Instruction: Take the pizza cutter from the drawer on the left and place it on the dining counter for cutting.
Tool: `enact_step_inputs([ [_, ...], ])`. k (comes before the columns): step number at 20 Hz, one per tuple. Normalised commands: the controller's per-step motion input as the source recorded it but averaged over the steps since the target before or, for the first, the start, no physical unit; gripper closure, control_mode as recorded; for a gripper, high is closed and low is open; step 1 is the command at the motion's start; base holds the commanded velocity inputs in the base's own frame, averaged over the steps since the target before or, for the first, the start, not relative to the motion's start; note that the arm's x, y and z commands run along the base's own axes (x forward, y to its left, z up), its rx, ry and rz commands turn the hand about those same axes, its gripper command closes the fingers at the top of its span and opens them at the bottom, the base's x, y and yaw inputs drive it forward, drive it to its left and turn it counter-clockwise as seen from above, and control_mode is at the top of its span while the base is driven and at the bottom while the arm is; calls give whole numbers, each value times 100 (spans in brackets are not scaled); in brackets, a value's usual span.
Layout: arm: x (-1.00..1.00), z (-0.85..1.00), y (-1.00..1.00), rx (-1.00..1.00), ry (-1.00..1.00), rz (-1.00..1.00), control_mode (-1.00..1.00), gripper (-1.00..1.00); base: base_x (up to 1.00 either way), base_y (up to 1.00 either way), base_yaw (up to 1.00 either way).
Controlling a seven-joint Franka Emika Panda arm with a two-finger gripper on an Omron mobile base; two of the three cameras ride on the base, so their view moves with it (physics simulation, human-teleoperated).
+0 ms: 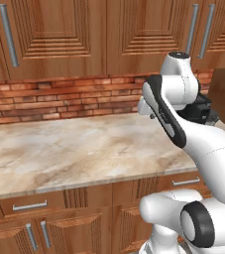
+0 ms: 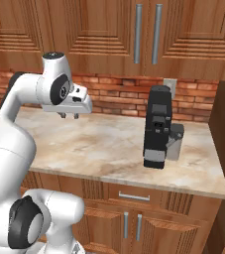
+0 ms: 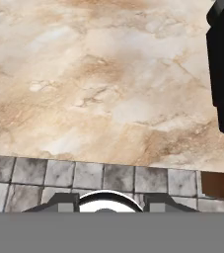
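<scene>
The gripper (image 2: 69,116) hangs above the marble surface (image 2: 104,149), jaws parted partway and holding nothing. The drawer (image 1: 30,204) sits shut in the cabinet front at about 7 o'clock from the gripper, below the surface edge. The pizza cutter is presumably inside; its long axis cannot be told.

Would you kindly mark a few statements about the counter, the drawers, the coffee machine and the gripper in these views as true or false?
1. The black coffee machine stands on the marble counter in front of the brick backsplash. True.
2. The gripper holds a pizza cutter. False: nothing is between its fingers; it hangs above bare marble.
3. The drawer under the counter's left end is pulled open. False: its front sits flush, closed.
4. The upper cabinets have vertical silver handles. True.
5. A pizza lies on the marble counter. False: none is seen there.
</scene>
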Motion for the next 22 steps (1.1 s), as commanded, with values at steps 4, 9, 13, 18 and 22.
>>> enact_step_inputs([
  [4, -22, 0, 6, -1, -1, 0, -100, -100, 0, 0, 0],
  [9, -40, -2, 41, -6, 0, 2, -100, -100, 0, 0, 0],
  [13, -29, -15, 98, -14, 0, 17, -100, -100, 0, 0, 0],
  [18, -1, -4, 87, -12, 0, 24, -100, -100, 0, 0, 0],
  [22, 20, -15, 86, -11, 3, 32, -100, -100, 0, 0, 0],
])
